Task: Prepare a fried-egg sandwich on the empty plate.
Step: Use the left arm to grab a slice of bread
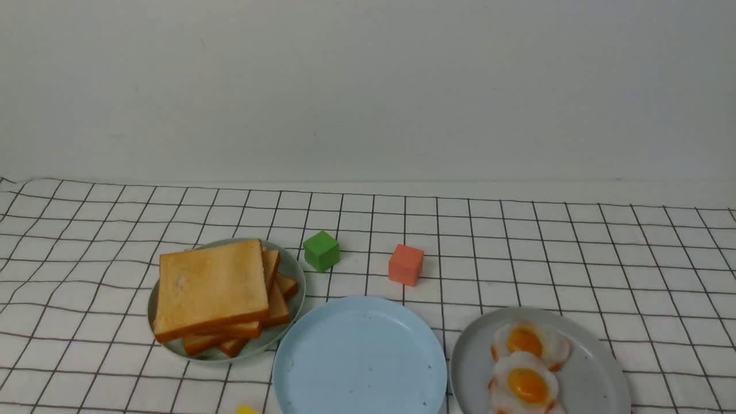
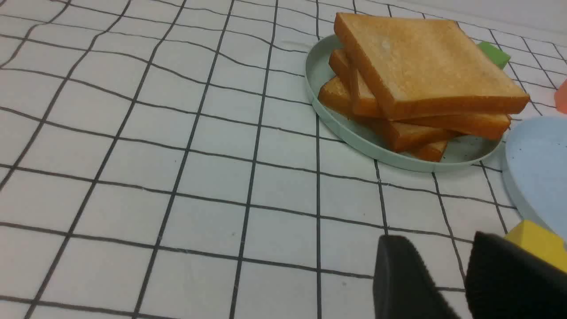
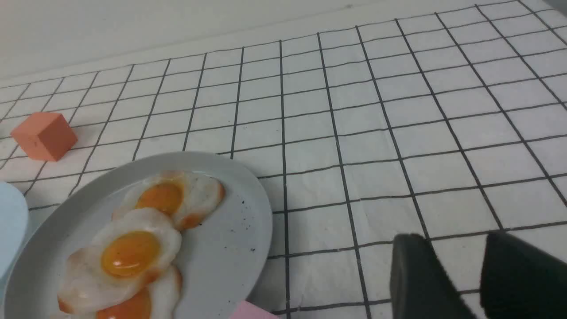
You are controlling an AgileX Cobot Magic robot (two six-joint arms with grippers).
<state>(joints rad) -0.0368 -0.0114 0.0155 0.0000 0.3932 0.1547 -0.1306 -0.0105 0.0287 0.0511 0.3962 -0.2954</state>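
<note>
Nearest in the front view, the empty light blue plate [image 1: 360,356] sits on the bench [image 1: 575,259] between a toast pile [image 1: 210,287] on a green plate [image 1: 296,276] and fried eggs [image 1: 526,385] on a grey plate [image 1: 598,371]. Left wrist view: the left pincer [image 2: 440,239] is slightly spread, gripping nothing. Right wrist view: the right pincer [image 3: 456,237] is likewise spread, empty.

You've got a white grid cloth [image 1: 575,259] carrying three plates in a row: pale green plate [image 1: 294,270], light blue plate [image 1: 359,356], grey plate [image 1: 592,368]. Green cube [image 1: 321,250] and orange cube [image 1: 406,264] sit behind, yellow block [image 1: 246,410] at the near edge.
</note>
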